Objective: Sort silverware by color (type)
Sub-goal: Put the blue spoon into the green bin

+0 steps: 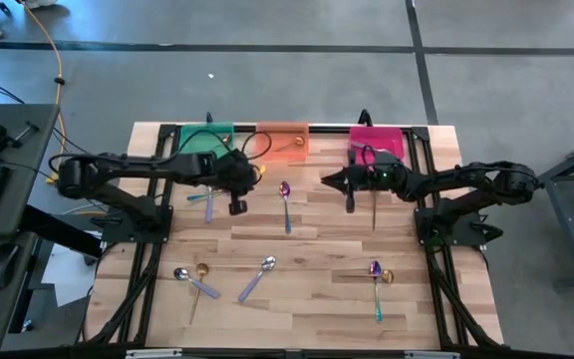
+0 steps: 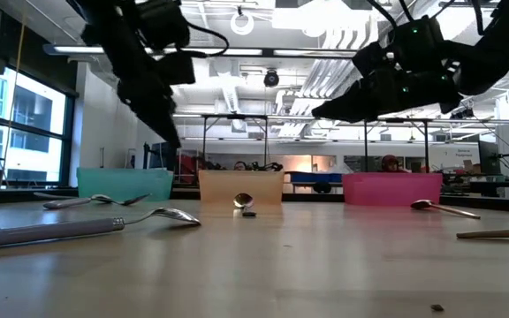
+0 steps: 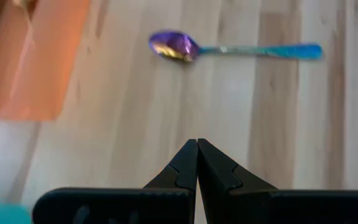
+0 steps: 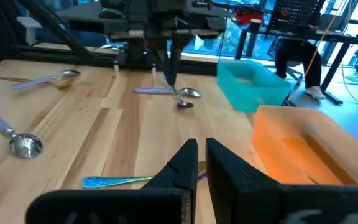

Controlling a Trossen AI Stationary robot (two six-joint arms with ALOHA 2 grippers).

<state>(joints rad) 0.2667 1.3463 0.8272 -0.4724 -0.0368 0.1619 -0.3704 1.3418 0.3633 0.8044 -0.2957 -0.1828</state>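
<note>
My left gripper [image 3: 197,163] hovers pinched shut and empty, with the iridescent spoon [image 3: 229,49] lying flat at its twelve o'clock and the orange bin [image 1: 282,141] at ten. To do this well I should spread the fingers first, straddle the thin teal handle crosswise, and press down to the table [image 1: 307,289] before closing. My right gripper [image 4: 199,163] waits nearly closed, holding nothing, near the pink bin [image 1: 377,139]. I can read no labels or writing anywhere.

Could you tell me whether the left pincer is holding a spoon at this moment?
No: in the left wrist view the left pincer is shut on nothing, and the iridescent spoon lies apart from it on the table.
</note>
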